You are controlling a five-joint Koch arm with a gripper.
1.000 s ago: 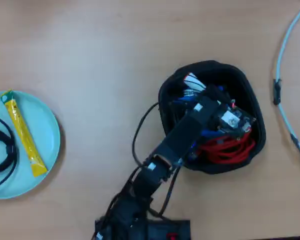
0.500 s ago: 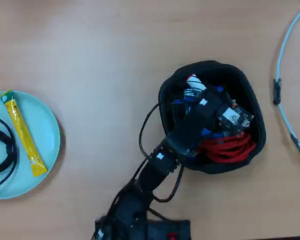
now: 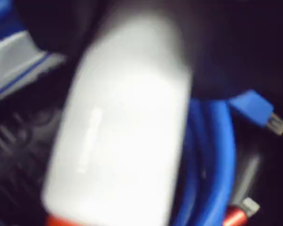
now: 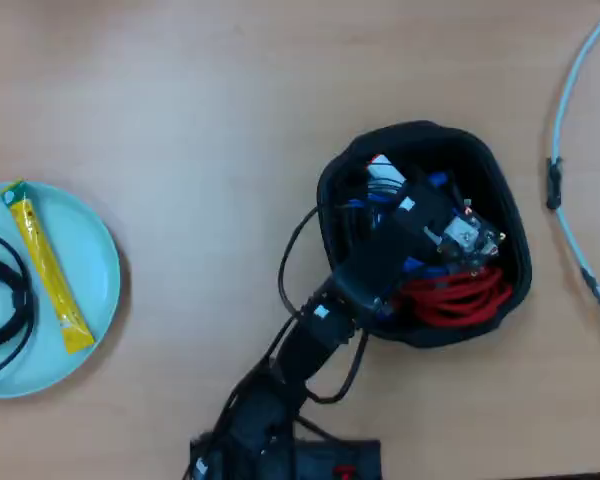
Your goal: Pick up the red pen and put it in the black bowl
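Note:
The red pen [image 3: 127, 122] fills the wrist view as a blurred thick white barrel with a red band at its lower end. In the overhead view its white and red end [image 4: 381, 163] shows at the upper left inside the black bowl [image 4: 420, 133]. My gripper [image 4: 388, 185] reaches down into the bowl from the lower left. It appears shut on the pen, though its jaws are hidden by the arm. The dark inside of the bowl [image 3: 254, 37] lies behind the pen.
The bowl holds coiled red cable [image 4: 460, 295] and blue cables [image 3: 217, 141]. A teal plate [image 4: 90, 250] at the left edge carries a yellow sachet [image 4: 45, 265] and a black cable [image 4: 5, 300]. A thin pale cable [image 4: 565, 130] curves along the right edge.

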